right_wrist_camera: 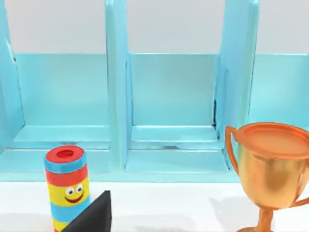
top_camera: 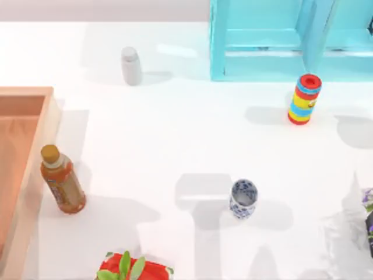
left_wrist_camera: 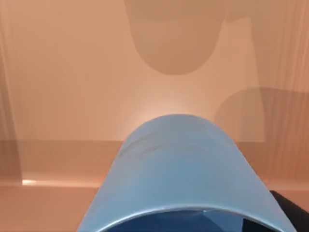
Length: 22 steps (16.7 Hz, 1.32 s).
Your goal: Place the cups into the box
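Observation:
The plain blue cup (left_wrist_camera: 181,164) hangs close under my left wrist camera, above the orange-brown floor of the box (left_wrist_camera: 72,72). My left gripper is shut on the cup at its rim, and a dark fingertip (left_wrist_camera: 289,215) shows beside it. In the top view the box (top_camera: 41,125) lies at the table's left edge. The white cup with the blue floral pattern (top_camera: 243,198) stands upright on the table, right of centre and towards the front. A dark part of my right gripper (right_wrist_camera: 94,215) shows at the bottom of the right wrist view, left of centre, facing the shelf.
A brown tea bottle (top_camera: 62,181) stands just outside the box wall. A grey-white capped bottle (top_camera: 131,65) is at the back, with a striped cylinder (top_camera: 305,99) and a turquoise shelf (top_camera: 262,41) at the back right. There is a gold trophy (right_wrist_camera: 273,169) and a red item with leaves (top_camera: 134,269).

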{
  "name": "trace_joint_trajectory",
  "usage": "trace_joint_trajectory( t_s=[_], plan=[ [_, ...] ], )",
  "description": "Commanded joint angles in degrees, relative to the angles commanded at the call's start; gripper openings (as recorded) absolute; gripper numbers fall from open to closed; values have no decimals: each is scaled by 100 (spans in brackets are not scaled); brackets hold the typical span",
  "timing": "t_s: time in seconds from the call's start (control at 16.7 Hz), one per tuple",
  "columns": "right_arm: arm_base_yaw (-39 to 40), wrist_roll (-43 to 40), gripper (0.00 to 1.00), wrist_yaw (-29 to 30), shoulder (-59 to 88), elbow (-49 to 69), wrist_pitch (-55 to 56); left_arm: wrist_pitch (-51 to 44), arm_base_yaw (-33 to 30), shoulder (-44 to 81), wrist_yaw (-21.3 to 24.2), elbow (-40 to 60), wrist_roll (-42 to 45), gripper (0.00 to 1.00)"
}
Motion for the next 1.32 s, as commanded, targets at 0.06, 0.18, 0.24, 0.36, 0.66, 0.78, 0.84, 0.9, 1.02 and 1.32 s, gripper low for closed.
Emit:
trace_joint_trajectory(
  t_s=[0.06, 0.18, 0.24, 0.36, 0.66, 0.78, 0.84, 0.9, 1.02, 1.32],
  plan=[
    [0, 0, 100, 0, 0, 0, 0, 0, 0, 0, 0, 0, 0, 15],
    [0, 0, 100, 0, 0, 0, 0, 0, 0, 0, 0, 0, 0, 30],
    [0, 0, 100, 0, 0, 0, 0, 0, 0, 0, 0, 0, 0, 38],
    [0, 0, 100, 0, 0, 0, 0, 0, 0, 0, 0, 0, 0, 53],
    [0, 0, 100, 0, 0, 0, 0, 0, 0, 0, 0, 0, 0, 90],
    [0, 0, 100, 0, 0, 0, 0, 0, 0, 0, 0, 0, 0, 100],
    [0, 0, 100, 0, 0, 0, 0, 0, 0, 0, 0, 0, 0, 100],
    [0, 0, 100, 0, 0, 0, 0, 0, 0, 0, 0, 0, 0, 100],
    [0, 0, 100, 0, 0, 0, 0, 0, 0, 0, 0, 0, 0, 100],
    [0, 0, 100, 0, 0, 0, 0, -18, -4, -2, 0, 19, -1, 100]
  ],
)
